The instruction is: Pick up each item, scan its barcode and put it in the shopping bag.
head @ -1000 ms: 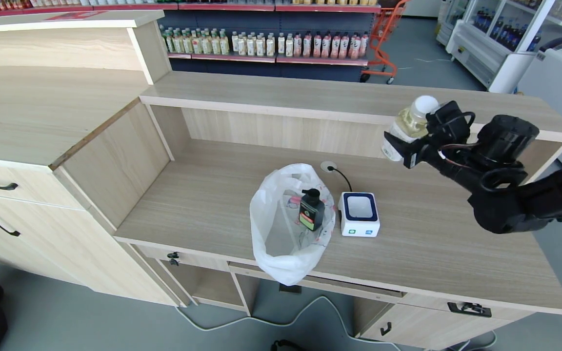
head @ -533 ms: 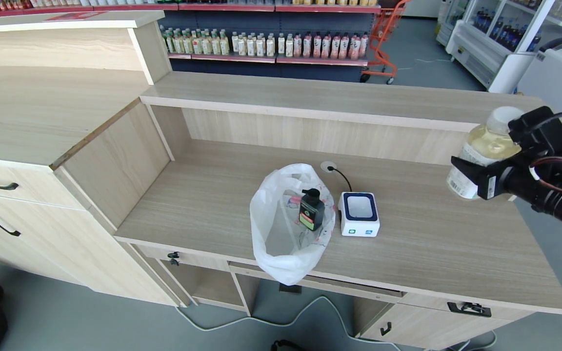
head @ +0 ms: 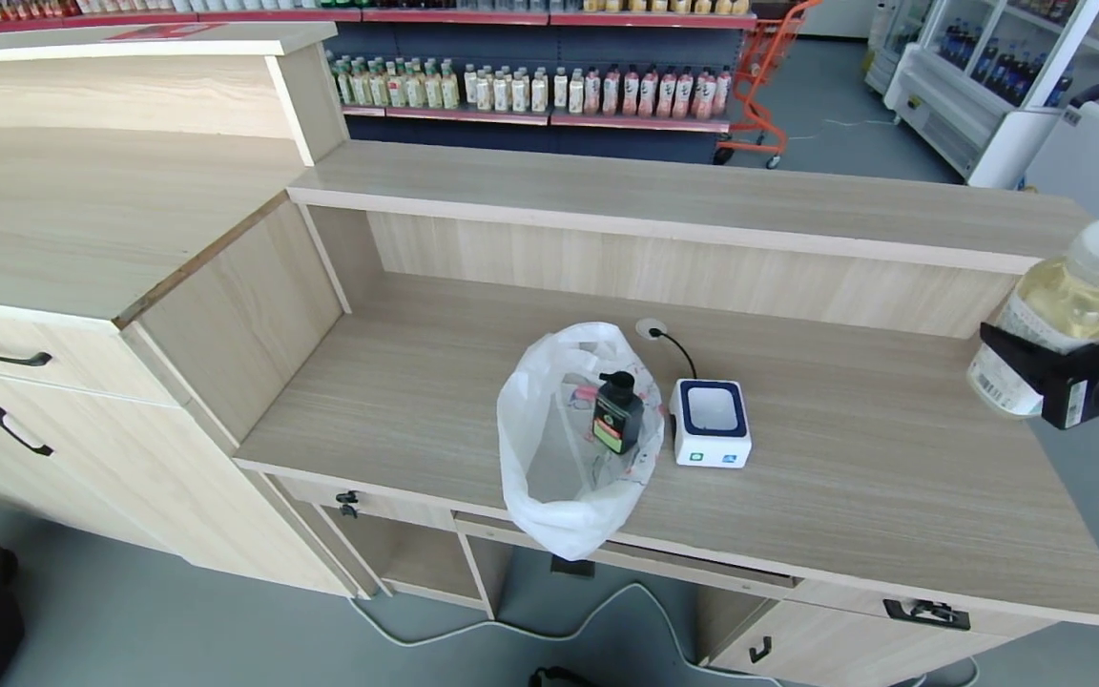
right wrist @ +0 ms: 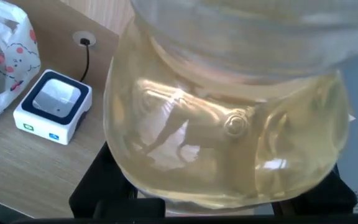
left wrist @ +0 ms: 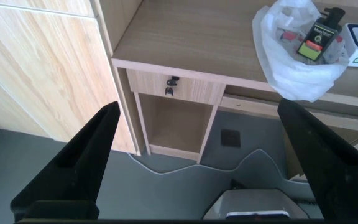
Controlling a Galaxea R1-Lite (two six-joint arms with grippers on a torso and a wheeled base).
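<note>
- Left hand (left wrist: 197, 168): fingers spread wide, empty, low before the bench (head: 845, 487) front.
- Shopping bag (head: 549, 458): white plastic, open, at the bench's front edge; holds an upright black pump bottle (head: 617, 415).
- Barcode scanner (head: 710, 434): white, just beside the bag.
- Right hand (head: 1046, 382): clamped on a yellowish drink bottle (head: 1060, 301), raised at the bench's right end, well apart from the scanner.

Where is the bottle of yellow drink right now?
Head view, far right: the bottle sits in the right gripper by the right edge of the counter, well right of the scanner.

Bright, even light (glints on the bottle (right wrist: 185, 134)).
</note>
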